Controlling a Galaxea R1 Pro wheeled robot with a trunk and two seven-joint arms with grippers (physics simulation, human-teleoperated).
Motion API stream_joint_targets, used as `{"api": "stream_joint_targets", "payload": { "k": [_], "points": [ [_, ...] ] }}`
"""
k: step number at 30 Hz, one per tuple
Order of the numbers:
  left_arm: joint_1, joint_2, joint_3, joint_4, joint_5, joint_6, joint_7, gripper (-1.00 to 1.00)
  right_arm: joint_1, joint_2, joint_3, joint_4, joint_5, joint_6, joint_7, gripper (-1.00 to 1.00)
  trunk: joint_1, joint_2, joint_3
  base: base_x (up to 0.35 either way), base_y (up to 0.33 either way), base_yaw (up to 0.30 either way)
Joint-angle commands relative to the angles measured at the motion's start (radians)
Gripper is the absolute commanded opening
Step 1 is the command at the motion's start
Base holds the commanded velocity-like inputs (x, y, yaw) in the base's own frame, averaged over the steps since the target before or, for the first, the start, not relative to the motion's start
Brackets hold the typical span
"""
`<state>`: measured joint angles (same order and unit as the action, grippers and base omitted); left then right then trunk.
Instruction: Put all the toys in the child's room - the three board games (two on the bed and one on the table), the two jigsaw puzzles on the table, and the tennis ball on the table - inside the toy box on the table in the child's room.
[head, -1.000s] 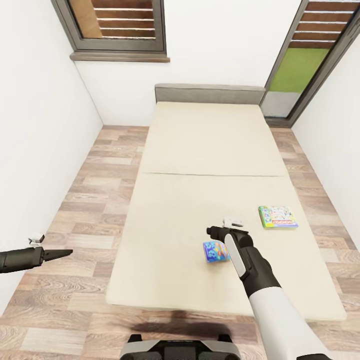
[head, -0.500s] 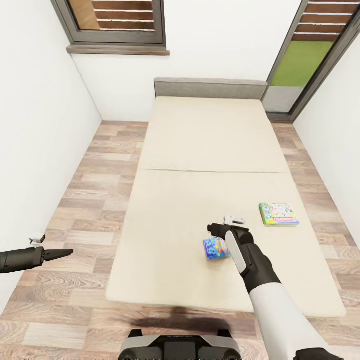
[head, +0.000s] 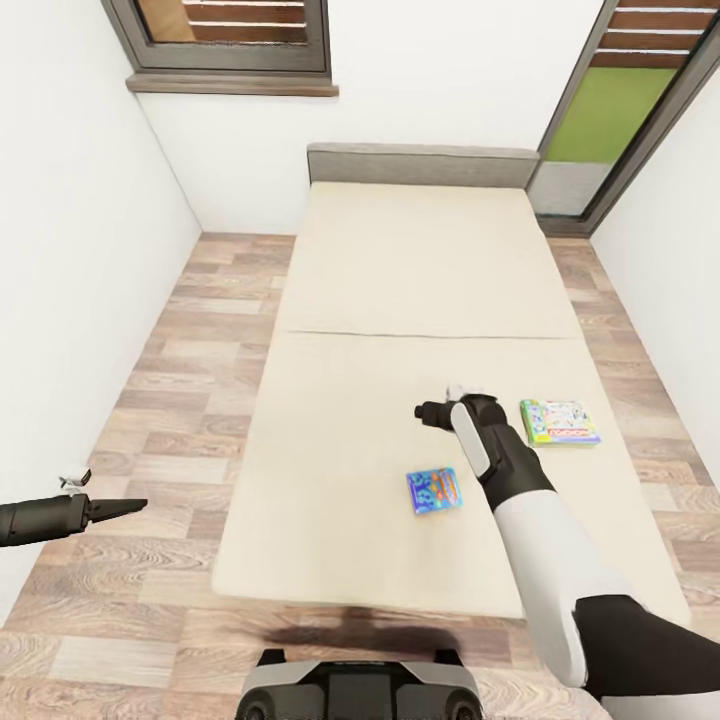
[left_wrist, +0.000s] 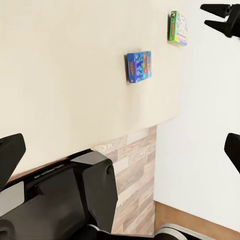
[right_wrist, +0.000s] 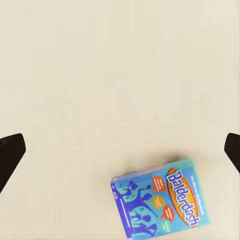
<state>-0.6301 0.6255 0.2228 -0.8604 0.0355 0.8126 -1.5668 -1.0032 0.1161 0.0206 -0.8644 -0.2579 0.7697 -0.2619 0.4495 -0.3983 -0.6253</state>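
Bed (head: 400, 300): flat matte beige mattress with a seam across the middle, grey padded headboard against the far white wall. Floor (head: 190, 400) is wood-grain planks in mixed brown and grey.

Blue game box (head: 434, 490): small, flat, rectangular, glossy cartoon cover, lying flat on the mattress near the foot end. Green-and-white game box (head: 560, 421): same shape, flat on the mattress toward the bed's right edge, well apart from the blue one.

Right gripper (head: 432, 409): dark, on a black and white arm, above the mattress between the two boxes, touching neither. Right wrist view puts the two dark fingertips (right_wrist: 10, 150) at opposite edges of the picture, so the jaws are wide open with nothing between them; bare mattress under them, blue box (right_wrist: 160, 202) off to one side, title "Balderdash" legible.

Left gripper (head: 125, 507): thin dark fingers out over the floor, left of the bed, near the white side wall. Head view doesn't resolve the gap; in the left wrist view the fingertips (left_wrist: 11, 155) sit at opposite picture edges, so wide open, empty. That view also takes in the robot's dark base (left_wrist: 75, 195), the blue box (left_wrist: 138, 66), the green box (left_wrist: 178, 28) and the right gripper (left_wrist: 218, 15) with its fingers spread.
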Motion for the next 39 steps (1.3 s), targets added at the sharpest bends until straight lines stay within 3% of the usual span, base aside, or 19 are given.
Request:
{"api": "stream_joint_targets", "payload": {
  "k": [1, 8, 24, 31, 39],
  "points": [
    [0.0, 0.0, 0.0, 0.0, 0.0, 0.011, -0.004, 1.0, -0.016, 0.0, 0.002, 0.008, -0.011, 0.013, -0.01, 1.0, 0.0, -0.002, -0.003, 0.0, 0.0, 0.0],
    [0.0, 0.0, -0.001, 0.0, 0.0, 0.011, -0.003, 1.0, -0.055, 0.0, 0.001, 0.026, -0.011, 0.074, -0.011, 1.0, 0.0, -0.002, -0.015, 0.0, 0.0, 0.0],
    [0.0, 0.0, 0.0, 0.0, 0.0, 0.01, -0.004, 1.0, -0.064, -0.02, 0.0, 0.054, -0.011, 0.09, -0.009, 1.0, 0.0, -0.002, -0.041, 0.0, 0.0, 0.0],
    [0.0, 0.001, 0.001, 0.0, 0.001, 0.008, -0.004, 1.0, -0.064, -0.02, -0.038, 0.064, -0.01, 0.093, -0.01, 1.0, 0.0, -0.002, -0.053, 0.0, 0.0, 0.0],
    [0.0, 0.002, 0.002, 0.0, 0.001, 0.008, -0.004, 1.0, -0.064, -0.02, -0.044, 0.065, -0.009, 0.093, -0.01, 1.0, 0.0, -0.002, -0.066, 0.0, 0.0, 0.0]
  ]
}}
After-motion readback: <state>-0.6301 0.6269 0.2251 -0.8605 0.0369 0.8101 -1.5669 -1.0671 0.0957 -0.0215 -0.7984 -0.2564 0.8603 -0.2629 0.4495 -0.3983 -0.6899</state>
